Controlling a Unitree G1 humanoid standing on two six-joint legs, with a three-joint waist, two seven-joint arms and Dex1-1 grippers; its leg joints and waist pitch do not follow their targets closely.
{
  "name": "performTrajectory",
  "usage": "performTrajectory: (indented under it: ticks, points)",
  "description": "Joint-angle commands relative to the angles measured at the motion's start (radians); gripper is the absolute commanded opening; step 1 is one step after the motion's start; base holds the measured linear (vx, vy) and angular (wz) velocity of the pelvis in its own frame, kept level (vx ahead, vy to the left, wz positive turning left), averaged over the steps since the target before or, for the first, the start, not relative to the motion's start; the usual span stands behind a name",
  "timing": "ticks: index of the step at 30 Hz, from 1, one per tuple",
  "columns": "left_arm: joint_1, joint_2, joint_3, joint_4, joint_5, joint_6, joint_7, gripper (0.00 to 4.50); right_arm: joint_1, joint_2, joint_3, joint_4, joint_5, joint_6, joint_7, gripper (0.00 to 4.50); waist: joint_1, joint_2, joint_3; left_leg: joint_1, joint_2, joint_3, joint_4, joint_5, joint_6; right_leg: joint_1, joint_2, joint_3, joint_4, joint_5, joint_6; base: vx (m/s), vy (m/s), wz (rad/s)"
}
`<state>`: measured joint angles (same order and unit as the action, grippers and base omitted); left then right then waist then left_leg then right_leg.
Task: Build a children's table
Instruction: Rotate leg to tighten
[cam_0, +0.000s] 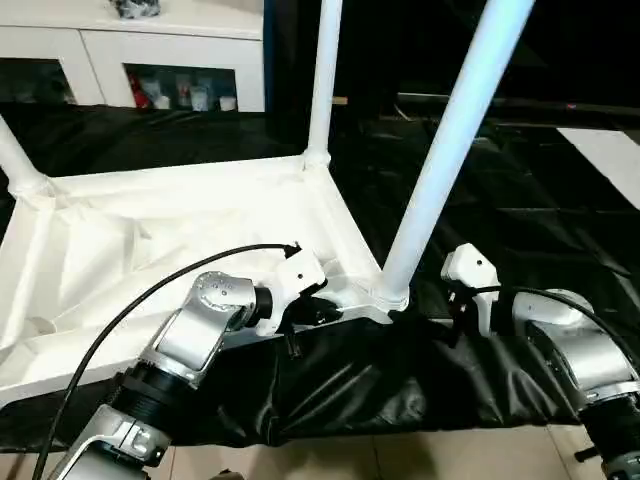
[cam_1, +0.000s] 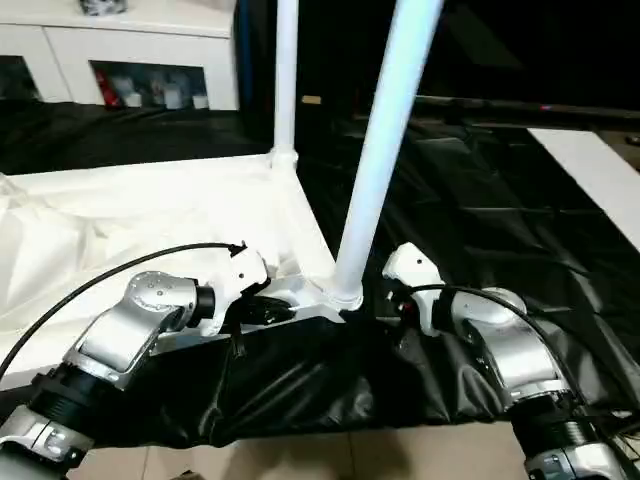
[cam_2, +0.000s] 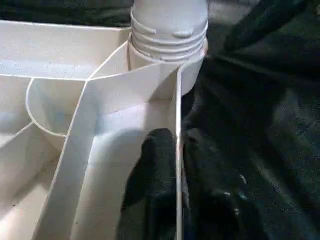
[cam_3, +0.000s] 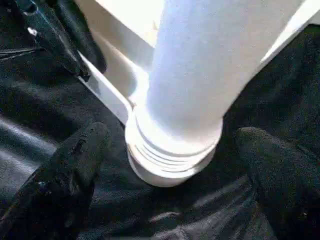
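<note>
The children's table lies upside down on black cloth, its white ribbed top facing up. Three white legs stand in corner sockets: the near one, a far one and one at the left edge. My left gripper is shut on the top's front rim just left of the near leg's socket, one finger inside the wall and one outside. My right gripper is open around the base of the near leg, with its fingers standing apart from the tube on either side.
A white cabinet with glass doors stands at the back left. The black cloth hangs over the front edge onto a tiled floor. A white panel lies at the far right. A black cable arcs over my left forearm.
</note>
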<state>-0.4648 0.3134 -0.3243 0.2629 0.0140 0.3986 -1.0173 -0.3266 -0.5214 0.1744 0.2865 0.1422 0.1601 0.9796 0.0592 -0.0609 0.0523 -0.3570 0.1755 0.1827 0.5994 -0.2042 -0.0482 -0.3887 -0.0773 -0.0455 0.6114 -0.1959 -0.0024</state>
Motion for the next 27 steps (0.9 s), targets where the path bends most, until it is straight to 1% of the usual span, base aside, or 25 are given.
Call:
performTrajectory:
  ticks: [1,2,4,5,6,7,8,10,12,14,15,16,18,19,20,23,25,27]
  points:
    - [-0.001,0.018,-0.004,0.036,0.012,0.006,-0.005,0.62,-0.006,-0.005,0.005,-0.006,-0.012,-0.012,0.004,4.5,0.006,-0.005,-0.052,0.003,0.058,-0.021,-0.078,-0.17,0.056,0.035,-0.071,0.042,-0.076,-0.227,-0.221,0.0,0.0,0.0]
    - [-0.007,0.029,-0.008,0.05,0.014,0.003,-0.015,0.62,-0.007,-0.002,0.005,0.0,-0.014,-0.021,0.003,4.5,0.006,-0.001,-0.051,0.004,0.058,-0.022,-0.079,-0.18,0.051,0.035,-0.072,0.043,-0.077,-0.235,-0.221,0.0,0.0,0.0]
    - [-0.024,0.043,-0.004,0.09,0.01,-0.023,-0.03,0.62,-0.014,0.01,0.003,0.018,-0.013,-0.041,0.003,4.5,0.004,0.001,-0.052,0.005,0.056,-0.022,-0.08,-0.196,0.045,0.034,-0.071,0.043,-0.079,-0.249,-0.215,0.0,0.0,0.0]
    - [-0.029,0.044,0.0,0.105,0.007,-0.035,-0.033,0.62,-0.016,0.013,0.002,0.024,-0.012,-0.046,0.002,4.5,0.003,-0.001,-0.052,0.004,0.056,-0.022,-0.081,-0.203,0.041,0.034,-0.072,0.043,-0.079,-0.252,-0.216,0.0,0.0,0.0]
    - [-0.033,0.044,0.003,0.115,0.003,-0.042,-0.036,0.62,-0.018,0.015,0.002,0.027,-0.011,-0.049,0.001,4.5,0.003,0.002,-0.051,0.006,0.056,-0.022,-0.081,-0.209,0.039,0.033,-0.072,0.043,-0.081,-0.255,-0.218,0.0,0.0,0.0]
    - [-0.033,0.044,0.003,0.115,0.003,-0.042,-0.036,0.62,-0.018,0.015,0.002,0.027,-0.011,-0.049,0.001,4.5,0.003,-0.001,-0.052,0.004,0.057,-0.023,-0.081,-0.211,0.035,0.036,-0.073,0.044,-0.079,-0.25,-0.22,0.0,0.0,0.0]
    - [-0.034,0.044,0.004,0.12,0.002,-0.044,-0.038,0.62,-0.018,0.016,0.002,0.027,-0.01,-0.05,0.001,4.5,0.003,0.0,-0.052,0.004,0.058,-0.023,-0.081,-0.208,0.035,0.036,-0.073,0.044,-0.078,-0.247,-0.221,0.0,0.0,0.0]
    - [-0.039,0.046,0.002,0.131,-0.002,-0.046,-0.047,0.36,-0.022,0.018,0.003,0.033,-0.012,-0.054,0.001,4.5,0.003,0.001,-0.05,0.005,0.058,-0.022,-0.082,-0.211,0.035,0.035,-0.073,0.044,-0.079,-0.256,-0.221,0.0,0.0,0.0]
    - [-0.051,0.055,-0.011,0.16,0.011,-0.068,-0.057,0.28,-0.039,0.026,0.009,0.059,-0.023,-0.069,-0.005,4.5,0.002,0.001,-0.051,0.005,0.057,-0.023,-0.082,-0.219,0.03,0.034,-0.074,0.043,-0.082,-0.274,-0.22,0.0,0.0,0.0]
    - [-0.058,0.059,-0.021,0.177,0.013,-0.073,-0.073,0.07,-0.059,0.04,0.019,0.089,-0.036,-0.084,-0.012,4.5,0.002,0.002,-0.048,0.007,0.058,-0.023,-0.083,-0.236,0.025,0.031,-0.075,0.044,-0.085,-0.302,-0.214,0.0,0.0,0.0]
    - [-0.058,0.059,-0.021,0.177,0.013,-0.073,-0.073,0.07,-0.059,0.04,0.019,0.089,-0.036,-0.084,-0.012,4.5,0.001,0.001,-0.048,0.006,0.057,-0.024,-0.084,-0.244,0.02,0.032,-0.076,0.043,-0.086,-0.323,-0.209,0.0,0.0,0.0]
    - [-0.06,0.06,-0.027,0.182,0.013,-0.074,-0.083,0.07,-0.069,0.049,0.021,0.105,-0.04,-0.091,-0.017,4.5,0.002,0.001,-0.048,0.008,0.058,-0.024,-0.084,-0.247,0.018,0.031,-0.076,0.044,-0.087,-0.332,-0.206,0.0,0.0,0.0]
    - [-0.062,0.06,-0.032,0.192,0.012,-0.08,-0.088,0.07,-0.082,0.061,0.023,0.128,-0.046,-0.1,-0.024,4.5,0.0,0.002,-0.048,0.007,0.057,-0.024,-0.084,-0.251,0.016,0.03,-0.076,0.044,-0.088,-0.345,-0.202,0.0,0.0,0.0]
    - [-0.062,0.06,-0.032,0.192,0.012,-0.08,-0.088,0.07,-0.082,0.061,0.023,0.128,-0.046,-0.1,-0.024,4.5,0.002,0.002,-0.048,0.007,0.058,-0.025,-0.085,-0.25,0.015,0.03,-0.076,0.045,-0.088,-0.344,-0.201,0.0,0.0,0.0]
    - [-0.063,0.059,-0.042,0.204,0.015,-0.093,-0.091,0.07,-0.105,0.084,0.026,0.171,-0.056,-0.116,-0.036,4.5,0.001,0.003,-0.048,0.008,0.058,-0.025,-0.086,-0.246,0.014,0.029,-0.076,0.045,-0.086,-0.333,-0.204,0.0,0.0,0.0]
    - [-0.063,0.057,-0.045,0.209,0.013,-0.095,-0.096,0.07,-0.115,0.097,0.026,0.191,-0.054,-0.119,-0.034,4.5,0.003,0.005,-0.049,0.009,0.06,-0.024,-0.086,-0.24,0.013,0.029,-0.074,0.045,-0.083,-0.301,-0.214,0.0,0.0,0.0]
    - [-0.065,0.057,-0.049,0.215,0.011,-0.096,-0.109,0.0,-0.126,0.111,0.023,0.214,-0.047,-0.121,-0.028,4.22,0.003,0.005,-0.051,0.008,0.059,-0.024,-0.086,-0.237,0.013,0.031,-0.075,0.044,-0.081,-0.286,-0.222,0.0,0.0,0.0]
    - [-0.065,0.058,-0.052,0.216,0.012,-0.098,-0.115,0.0,-0.135,0.121,0.018,0.23,-0.039,-0.121,-0.026,4.12,0.003,0.005,-0.051,0.007,0.059,-0.024,-0.087,-0.232,0.014,0.033,-0.075,0.044,-0.079,-0.268,-0.226,0.0,0.0,0.0]
